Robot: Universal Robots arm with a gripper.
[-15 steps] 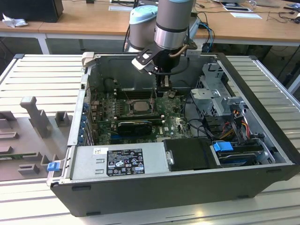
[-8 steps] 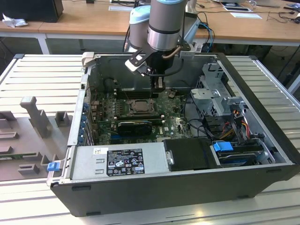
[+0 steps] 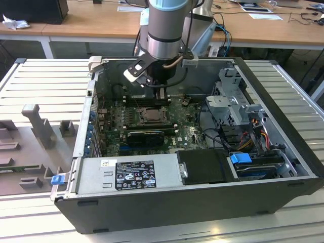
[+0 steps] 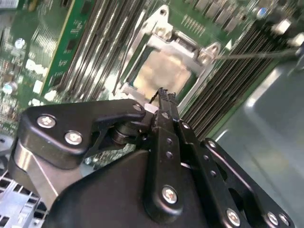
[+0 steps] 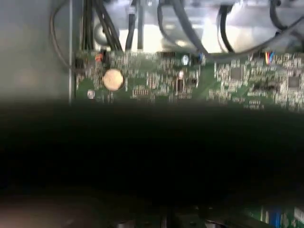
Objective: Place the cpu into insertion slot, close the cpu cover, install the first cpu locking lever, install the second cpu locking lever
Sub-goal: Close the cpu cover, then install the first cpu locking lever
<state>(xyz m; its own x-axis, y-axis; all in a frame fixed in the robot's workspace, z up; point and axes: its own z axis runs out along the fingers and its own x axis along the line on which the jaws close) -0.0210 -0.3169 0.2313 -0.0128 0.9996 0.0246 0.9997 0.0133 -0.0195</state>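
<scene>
Black tool (image 4: 164, 95), tips pressed together, above dull silver cpu (image 4: 164, 71) in square metal cpu cover (image 4: 186, 45).

Arm (image 3: 164, 30) points straight down — fingers (image 4: 165, 118) pinched together.

Inside the open computer case (image 3: 192, 212), the gripper (image 3: 161, 98) hangs over the cpu (image 4: 166, 71), seated in the insertion slot (image 3: 150, 115) on the motherboard (image 3: 187, 134). The power supply (image 3: 126, 174) lies in front and the drive cage (image 3: 238, 109) at the exterior view's right.

A robotics lab: opened computer case (image 3: 202, 202) on slatted metal bench (image 3: 45, 81), cabled desks (image 3: 91, 23) behind.
</scene>
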